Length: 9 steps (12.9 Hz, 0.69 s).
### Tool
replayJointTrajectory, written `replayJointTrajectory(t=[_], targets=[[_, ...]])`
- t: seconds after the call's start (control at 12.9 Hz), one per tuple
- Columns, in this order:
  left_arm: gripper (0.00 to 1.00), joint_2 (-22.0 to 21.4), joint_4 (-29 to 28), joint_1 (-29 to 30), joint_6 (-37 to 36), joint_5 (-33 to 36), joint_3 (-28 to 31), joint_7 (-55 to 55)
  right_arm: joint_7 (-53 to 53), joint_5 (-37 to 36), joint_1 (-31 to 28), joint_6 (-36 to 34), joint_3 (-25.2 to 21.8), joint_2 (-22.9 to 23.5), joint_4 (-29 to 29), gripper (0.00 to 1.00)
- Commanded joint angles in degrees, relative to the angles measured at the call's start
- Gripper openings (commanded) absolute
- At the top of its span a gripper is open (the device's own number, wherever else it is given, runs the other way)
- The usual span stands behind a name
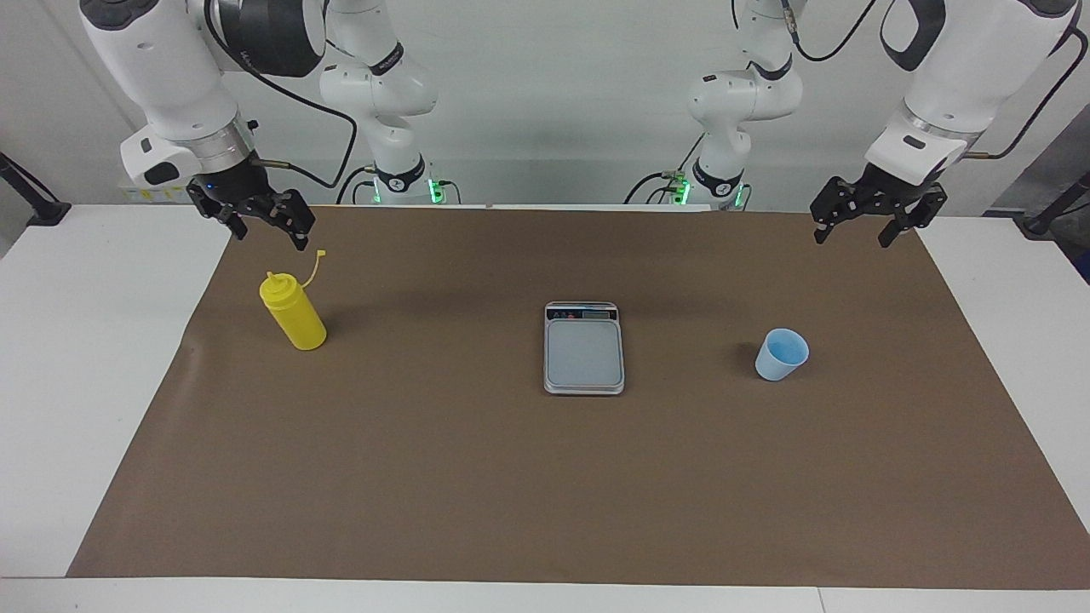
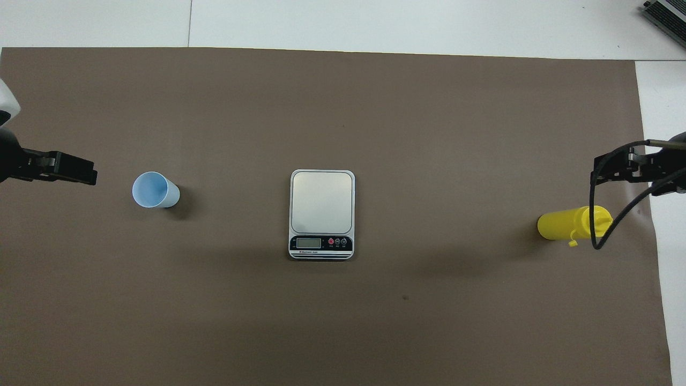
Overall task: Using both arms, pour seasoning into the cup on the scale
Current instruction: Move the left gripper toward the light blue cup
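Note:
The seasoning, a yellow squeeze bottle (image 1: 294,317) (image 2: 563,225), stands upright toward the right arm's end of the brown mat, its tethered cap hanging off the nozzle. My right gripper (image 1: 269,236) (image 2: 597,172) hangs open high in the air, well clear of it, touching nothing. The silver-grey scale (image 1: 584,353) (image 2: 321,201) lies mid-mat with a bare plate, display strip on the edge nearer the robots. The light blue cup (image 1: 781,355) (image 2: 155,190) stands upright on the mat toward the left arm's end, apart from the scale. My left gripper (image 1: 852,238) (image 2: 88,176) is raised and open near the cup, holding nothing.
A brown mat (image 1: 545,494) covers most of the white table (image 1: 94,358). The arms' bases (image 1: 400,183) stand at the robots' edge. A black cable (image 2: 616,220) from the right arm loops over the bottle in the overhead view.

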Motion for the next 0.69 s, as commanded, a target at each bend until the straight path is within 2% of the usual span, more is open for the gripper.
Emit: replayJointTrajectory(t=[0.0,0.15,0.46,0.62], targets=[[1.00,-2.04,-2.92,-0.76,1.59,1.04,0.36,-0.97,-0.56,0.83,-0.90,-0.08,0.52,-1.23,-1.33,1.00],[1.00,-2.48,-4.49,-0.67,3.34,1.04,0.36,-0.97,-0.56,0.92,-0.90,-0.08,0.52,-1.23,-1.33,1.00],[1.00,-2.57,-13.88,0.21,12.72,1.04,0.45,-0.97,-0.56,0.83,-0.90,-0.08,0.52,-1.23,-1.33,1.00],[1.00,-0.91,-17.67,0.29,17.66,1.04,0.45,-1.84,-0.56,0.83,-0.90,-0.08,0.52,-1.23,-1.33,1.00]])
